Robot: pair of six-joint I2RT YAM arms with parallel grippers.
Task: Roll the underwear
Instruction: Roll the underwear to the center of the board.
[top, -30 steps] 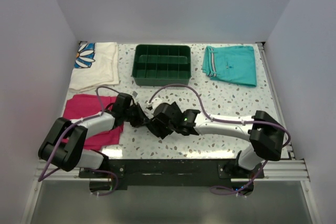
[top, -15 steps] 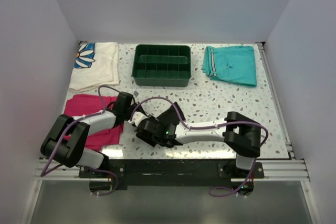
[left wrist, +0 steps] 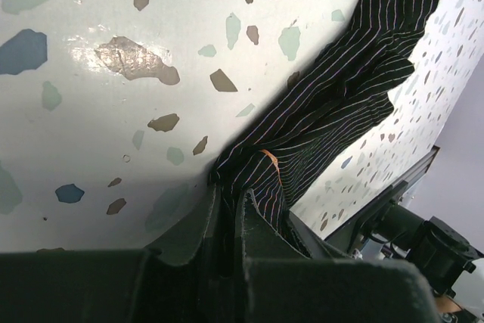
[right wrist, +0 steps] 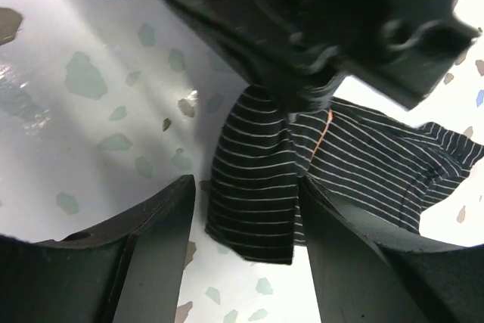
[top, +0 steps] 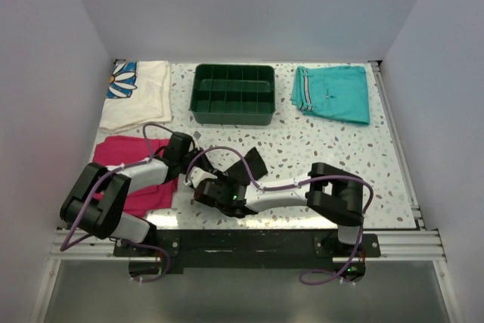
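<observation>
Left gripper (left wrist: pixel 227 194): clamped shut on a bunched edge of the underwear (left wrist: pixel 355 73), black fingers pressed together with fabric squeezed between. Right gripper (right wrist: pixel 246 187): jaws parted roughly halfway, straddling a fold of the same cloth just below that pinch, nothing clamped. Clear gap at one finger, other finger just beside the fabric edge.

Underwear: near front middle of table (top: pixel 325 149), between the two wrists. One end gathered at the pinch, rest trailing toward back right. Cannot tell how much of it is off the surface. Soft thin knit, black with fine pale pinstripes, creased and twisted into loose folds. Thin orange line (left wrist: pixel 271 166) along one hem close to the pinch. Not rolled yet.

Table: glossy white terrazzo with grey, teal and brown chips, glare patches toward the front edge.

Around:
- Dark green plastic tray (top: pixel 234 117), back centre, rigid, rectangular, split into compartments by a grid.
- Teal shorts (top: pixel 336 96), back right, folded flat, pale stripes down one side.
- Magenta cloth (top: pixel 125 164), front left, folded, partly under the left arm.
- Cream towel (top: pixel 144 100), back left, folded, blue flower print at its far corner.
- Purple cables (top: pixel 227 147) looped over both arms.
</observation>
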